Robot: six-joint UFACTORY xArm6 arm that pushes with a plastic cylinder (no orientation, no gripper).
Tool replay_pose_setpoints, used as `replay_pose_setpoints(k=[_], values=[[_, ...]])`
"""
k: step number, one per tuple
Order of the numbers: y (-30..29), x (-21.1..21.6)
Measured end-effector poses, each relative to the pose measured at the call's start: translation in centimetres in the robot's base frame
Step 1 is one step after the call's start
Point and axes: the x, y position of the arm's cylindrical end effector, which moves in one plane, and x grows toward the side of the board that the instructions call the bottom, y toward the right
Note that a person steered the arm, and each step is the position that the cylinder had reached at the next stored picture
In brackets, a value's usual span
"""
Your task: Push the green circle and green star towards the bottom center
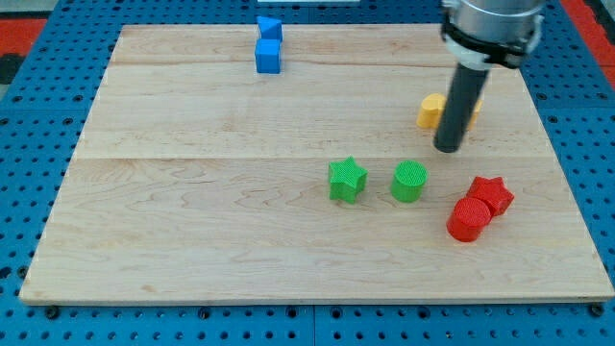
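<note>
Nearest the view's bottom: bare front strip of the wooden board, resting on a blue pegboard.

Right of centre, lower half: red cylinder touching a red star just above and to its right.

Mid-board, side by side but apart: green star on the left, green circle on the right; both slightly right of centre, above the bottom-centre area.

Above and right of the green circle: my tip, lower end of a dark upright rod, near that block but not touching; no jaws on this rod, so neither apart nor together.

Behind the rod: two yellow blocks, partly hidden, shapes unclear.

Farthest, at the top edge left of centre: two blue blocks, a cube with another blue piece touching behind it, shape unclear.
</note>
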Motion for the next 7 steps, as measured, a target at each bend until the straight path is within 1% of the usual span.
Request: replay_pose_setpoints(k=[1,2,3,4,6,7], values=[[1.6,2.9],[-1.5,4.9],[-6.1,5.6],[-10.7,5.5],[-15.2,4.1],[-13.4,0.8]])
